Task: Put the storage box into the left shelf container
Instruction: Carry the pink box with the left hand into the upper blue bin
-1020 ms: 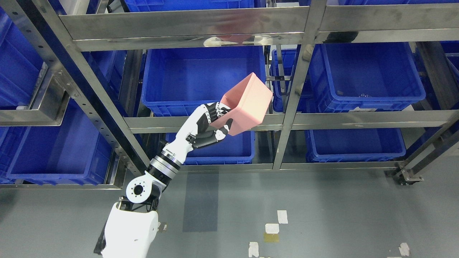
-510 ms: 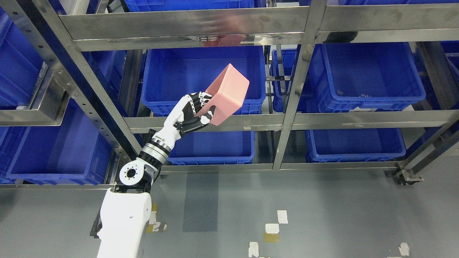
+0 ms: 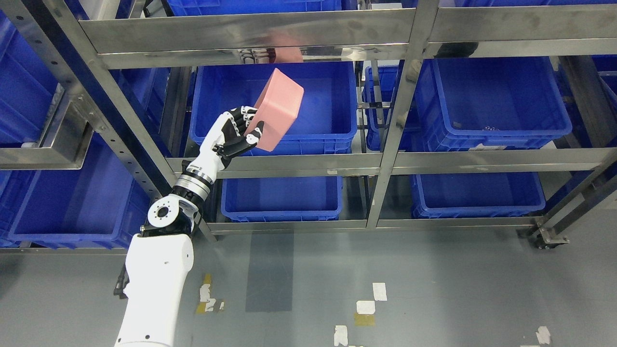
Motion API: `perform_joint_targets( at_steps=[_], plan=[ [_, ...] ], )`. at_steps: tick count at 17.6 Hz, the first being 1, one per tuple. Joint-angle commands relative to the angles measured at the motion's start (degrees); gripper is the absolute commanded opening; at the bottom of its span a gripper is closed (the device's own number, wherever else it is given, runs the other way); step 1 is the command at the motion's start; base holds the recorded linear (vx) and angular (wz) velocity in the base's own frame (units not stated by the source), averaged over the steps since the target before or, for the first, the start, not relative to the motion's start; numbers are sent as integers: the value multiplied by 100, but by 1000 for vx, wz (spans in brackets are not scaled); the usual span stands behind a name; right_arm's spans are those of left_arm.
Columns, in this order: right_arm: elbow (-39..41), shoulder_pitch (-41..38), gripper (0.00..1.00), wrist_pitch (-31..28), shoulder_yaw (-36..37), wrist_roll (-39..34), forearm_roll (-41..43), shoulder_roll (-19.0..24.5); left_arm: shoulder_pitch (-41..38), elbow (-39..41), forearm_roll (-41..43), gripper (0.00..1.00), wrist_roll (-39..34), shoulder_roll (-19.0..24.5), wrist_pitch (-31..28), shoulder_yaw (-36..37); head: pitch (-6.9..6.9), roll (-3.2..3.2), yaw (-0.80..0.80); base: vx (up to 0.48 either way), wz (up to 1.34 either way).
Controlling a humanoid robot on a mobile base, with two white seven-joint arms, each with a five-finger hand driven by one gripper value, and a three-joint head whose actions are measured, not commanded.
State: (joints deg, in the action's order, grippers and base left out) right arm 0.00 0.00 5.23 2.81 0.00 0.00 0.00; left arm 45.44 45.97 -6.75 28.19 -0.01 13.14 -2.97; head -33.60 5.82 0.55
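Left arm enters from the lower left edge, white shell with black joints, reaching up and right toward the steel shelf frame (image 3: 270, 164). Left hand (image 3: 234, 137) sits just in front of the rail of the middle tier, fingers curled around the lower left edge of the storage box (image 3: 277, 108), thumb pressed on the near face and the other fingers wrapped behind the rim. Storage box: salmon-pink plastic, rectangular, plain smooth walls, rounded corners. It is tilted steeply, its underside and one side wall turned toward the camera, its opening facing away and to the upper left, so the interior cannot be seen. The box extends up and right from the hand, its top corner close under the upper steel beam (image 3: 250, 31), where a faint pink reflection shows. It hangs above the left part of the left shelf container (image 3: 318, 103), a blue open bin, not resting on it. Further right, a second blue bin (image 3: 496, 101) occupies the neighbouring bay.
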Motion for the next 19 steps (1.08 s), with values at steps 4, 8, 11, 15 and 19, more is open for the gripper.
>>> perform_joint_targets(
  at_steps=[4,8,11,15,19],
  plan=[
    [100,-44,100,4,0,0,18,-100,579,-2020,-159,3,-138,101,13,-547,0,0,0,0,0],
    [100,-44,100,4,0,0,18,-100,1159,-2784,-379,3,-358,101,13,-564,0,0,0,0,0],
    [100,-44,100,4,0,0,18,-100,1405,-3084,-581,3,-569,101,4,-555,0,0,0,0,0],
    [100,-44,100,4,0,0,18,-100,1582,-3445,-748,3,-727,101,-22,-547,0,0,0,0,0],
    [100,-44,100,4,0,0,18,-100,1591,-3454,-696,13,-736,101,-22,-529,1,0,0,0,0]
  ],
)
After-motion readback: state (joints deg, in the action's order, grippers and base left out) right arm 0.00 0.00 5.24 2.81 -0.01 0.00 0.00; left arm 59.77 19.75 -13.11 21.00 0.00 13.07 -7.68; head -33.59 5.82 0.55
